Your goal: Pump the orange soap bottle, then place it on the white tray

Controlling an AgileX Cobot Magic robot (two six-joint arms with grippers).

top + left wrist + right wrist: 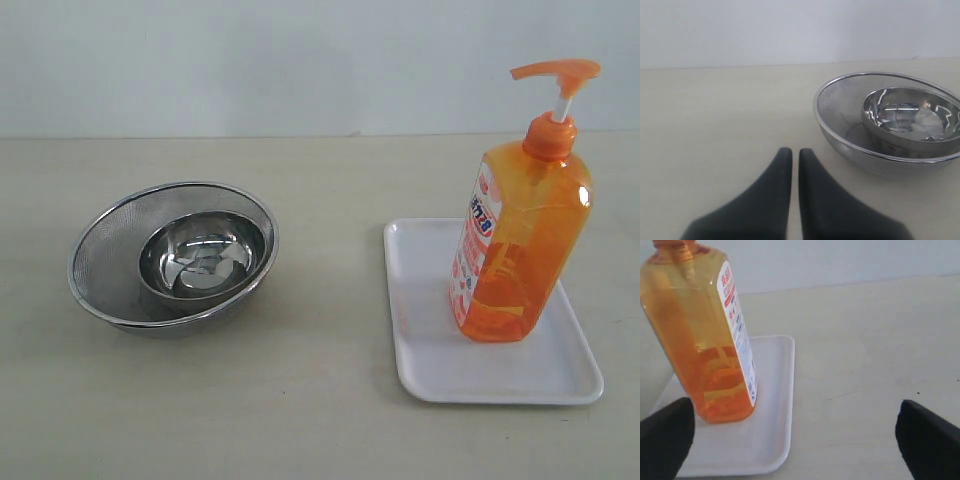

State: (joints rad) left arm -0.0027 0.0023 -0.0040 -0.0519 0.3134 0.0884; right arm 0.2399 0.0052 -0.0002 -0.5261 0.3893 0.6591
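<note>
- Standing upright on the white tray (pixel 560 385), the orange soap bottle (pixel 520 250) had its base wholly inside the rim; neither gripper touched it.
- The right gripper (pixel 796 409) had its fingers spread wide and empty, with the bottle just beside one of them; the left gripper (pixel 795 151) had its fingers drawn almost together on nothing, near a mesh strainer (pixel 105 250) with a steel bowl (pixel 203 260) nested in it.
- The bottle looked to be smooth, stiff plastic carrying liquid low down, so probably slippery, fairly heavy and ready to tip, being tall; the surest hold seemed to be across the flat sides of the body at mid-height, with the pump head (pixel 560 72) left free for pressing from above.
- Both arms were missing from the exterior view; the right wrist view cut off the pump head; the label (pixel 478 240) was too small to read, and whether any soap had been pumped could not be told.
</note>
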